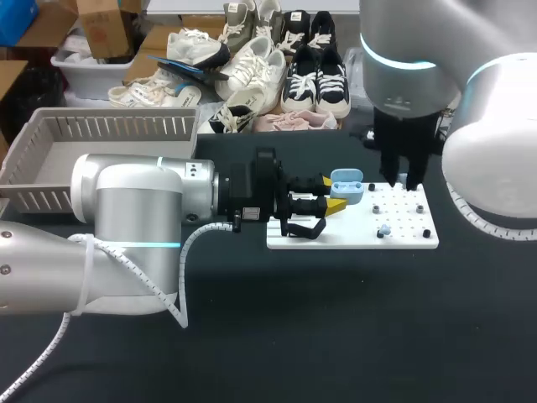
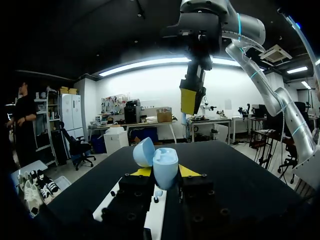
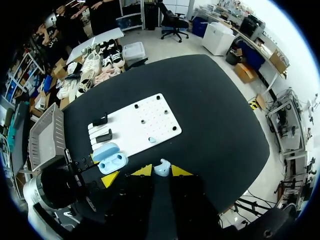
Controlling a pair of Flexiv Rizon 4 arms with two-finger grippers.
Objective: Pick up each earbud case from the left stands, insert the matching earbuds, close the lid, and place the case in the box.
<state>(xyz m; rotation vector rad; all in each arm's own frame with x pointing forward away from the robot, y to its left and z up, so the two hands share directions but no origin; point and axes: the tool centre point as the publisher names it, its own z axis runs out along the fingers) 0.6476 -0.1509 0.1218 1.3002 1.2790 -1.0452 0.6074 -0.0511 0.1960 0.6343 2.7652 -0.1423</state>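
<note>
My left gripper (image 1: pixel 332 194) reaches in from the left and is shut on a light blue earbud case (image 1: pixel 346 185), held over the near left part of the white board (image 1: pixel 352 235). In the left wrist view the case (image 2: pixel 165 165) stands between the yellow tips with its lid (image 2: pixel 143 151) swung open. My right gripper (image 3: pixel 161 171) is shut on a light blue earbud (image 3: pixel 161 166). It hangs above the board, right of the case (image 3: pixel 111 159). A second earbud (image 3: pixel 152 140) lies on the board (image 3: pixel 135 120).
Two black stands (image 3: pixel 101 128) sit at the board's left end. A grey slatted basket (image 1: pixel 84 134) stands at the table's far left. My right gripper (image 2: pixel 192 95) hangs just above and beyond the case in the left wrist view. Dark tabletop spreads in front of the board.
</note>
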